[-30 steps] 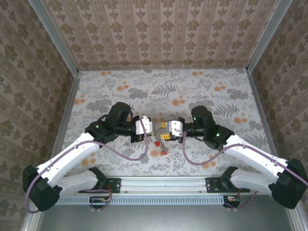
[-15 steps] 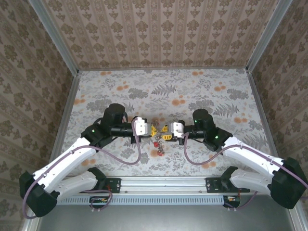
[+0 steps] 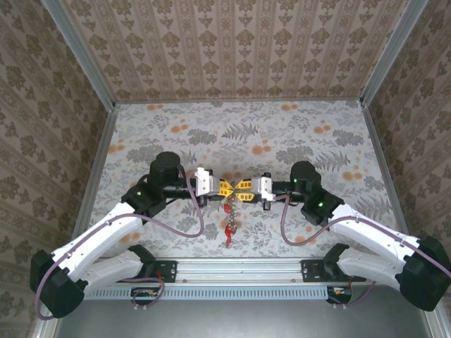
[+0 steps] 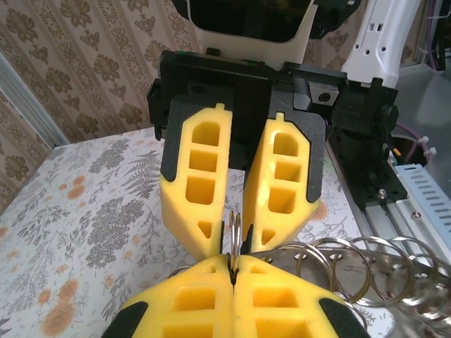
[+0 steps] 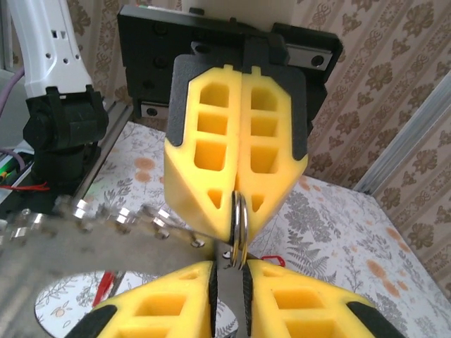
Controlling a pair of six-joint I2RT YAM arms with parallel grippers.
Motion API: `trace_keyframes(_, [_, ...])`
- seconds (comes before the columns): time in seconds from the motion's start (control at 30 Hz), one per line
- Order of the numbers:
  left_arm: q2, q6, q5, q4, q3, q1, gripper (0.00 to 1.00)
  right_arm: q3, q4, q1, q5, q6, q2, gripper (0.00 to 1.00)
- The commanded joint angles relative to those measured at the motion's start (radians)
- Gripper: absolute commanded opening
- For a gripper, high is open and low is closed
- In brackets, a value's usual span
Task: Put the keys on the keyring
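Centre of frame: left gripper point(image 3: 225, 188) pinched tight on keyring point(image 5: 239, 215); right gripper point(image 3: 245, 187) narrow, not pinching it yet. Red keys point(image 3: 228, 232) dangle below.

The left arm point(image 3: 106, 229) and right arm point(image 3: 366, 229) rise from their bases at the near edge of the surface. Both bend at the elbow and reach inward, so the 2 wrists point straight at each other above the middle. The left end effector point(image 3: 225, 187) and right end effector point(image 3: 244, 186) meet tip to tip, yellow fingers almost touching. In the left wrist view the left end effector's fingers point(image 4: 204, 296) are pressed flat together. In the right wrist view the right end effector's fingers point(image 5: 282, 299) stand a narrow slit apart. The left fingers clamp the keyring.
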Motion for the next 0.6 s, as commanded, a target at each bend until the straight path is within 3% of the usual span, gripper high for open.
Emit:
trace_keyframes(0.0, [0.0, -0.052, 0.05, 0.107, 0.001, 0.008, 0.0, -0.013, 0.086, -0.004, -0.016, 0.051, -0.023, 0.18])
trace_keyframes(0.17, [0.002, -0.067, 0.046, 0.133, -0.01, 0.007, 0.0, -0.012, 0.088, -0.004, -0.022, 0.056, -0.026, 0.13])
trace_keyframes(0.57, [0.015, -0.088, 0.047, 0.175, -0.025, 0.006, 0.0, -0.03, 0.185, -0.004, -0.006, 0.117, -0.026, 0.16])
